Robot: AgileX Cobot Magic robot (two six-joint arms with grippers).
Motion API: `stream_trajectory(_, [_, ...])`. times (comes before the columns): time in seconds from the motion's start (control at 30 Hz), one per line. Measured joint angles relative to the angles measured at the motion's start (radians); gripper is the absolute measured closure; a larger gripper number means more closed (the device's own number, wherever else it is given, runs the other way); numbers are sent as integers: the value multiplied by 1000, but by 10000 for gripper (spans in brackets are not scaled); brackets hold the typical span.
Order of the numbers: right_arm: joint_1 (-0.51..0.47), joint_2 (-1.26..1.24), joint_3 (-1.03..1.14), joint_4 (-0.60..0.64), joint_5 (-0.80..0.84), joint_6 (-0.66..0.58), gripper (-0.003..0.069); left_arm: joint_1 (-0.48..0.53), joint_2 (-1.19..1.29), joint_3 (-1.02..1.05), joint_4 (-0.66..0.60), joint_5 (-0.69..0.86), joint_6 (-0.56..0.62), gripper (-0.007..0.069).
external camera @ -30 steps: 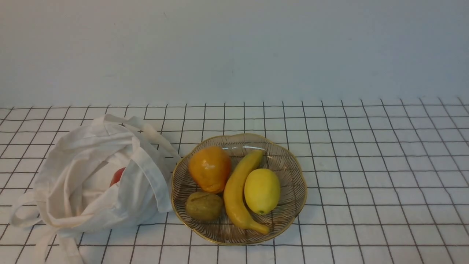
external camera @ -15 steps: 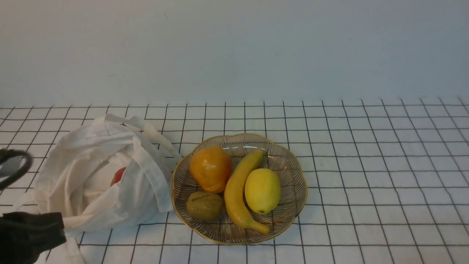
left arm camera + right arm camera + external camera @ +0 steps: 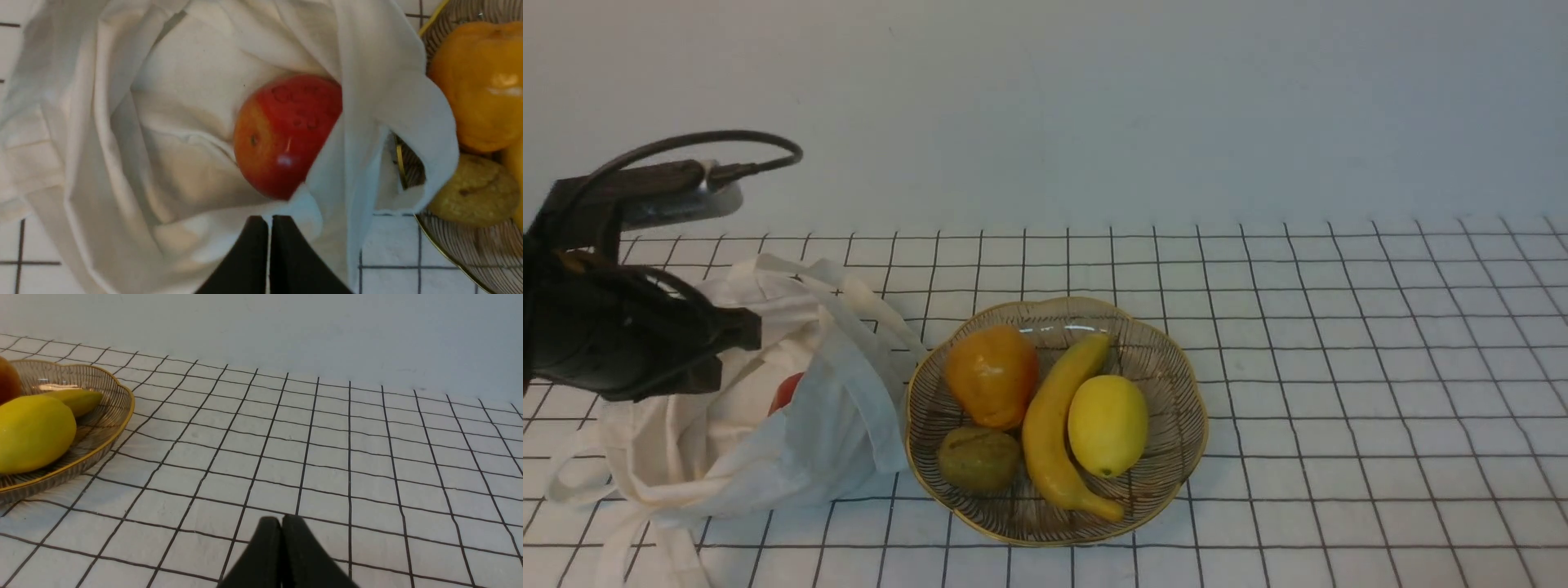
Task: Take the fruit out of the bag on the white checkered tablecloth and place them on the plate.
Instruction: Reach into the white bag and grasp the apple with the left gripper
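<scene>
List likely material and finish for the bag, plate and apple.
Bag: matte woven cloth, probably cotton; soft folds.
Plate: clear ribbed glass, possibly plastic, glossy; cloth grid faintly visible, gold rim.
Apple: glossy skin or painted plastic/foam; sharp highlights, can't tell which.

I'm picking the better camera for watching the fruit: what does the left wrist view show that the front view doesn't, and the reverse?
Only left wrist: the apple's yellowish patch.
Only front: the lemon.
Both: the bag, red apple, plate, orange fruit.
</scene>
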Motion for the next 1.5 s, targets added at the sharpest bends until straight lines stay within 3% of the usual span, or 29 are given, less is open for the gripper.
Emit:
stream_trajectory(0.2, [0, 0, 0, 0, 0, 0, 673, 1, 192, -100, 0, 4, 39, 624])
stream_trajectory(0.4, [0, 0, 0, 0, 0, 0, 673, 1, 269, -159, -27, 13, 46, 523])
stream_trajectory(0.47, [0, 0, 0, 0, 0, 0, 673, 1, 290, -161, -48, -3, 46, 404])
stream_trajectory(0.5, [0, 0, 0, 0, 0, 0, 673, 1, 290, -161, -48, -3, 46, 404])
stream_trajectory(0.6, [0, 0, 0, 0, 0, 0, 673, 1, 328, -161, -70, -5, 46, 234])
stream_trajectory(0.83, [0, 0, 0, 0, 0, 0, 673, 1, 353, -168, -113, -5, 46, 51])
stream_trajectory(1.5, [0, 0, 0, 0, 0, 2, 673, 1, 405, -173, -184, 24, 46, 46])
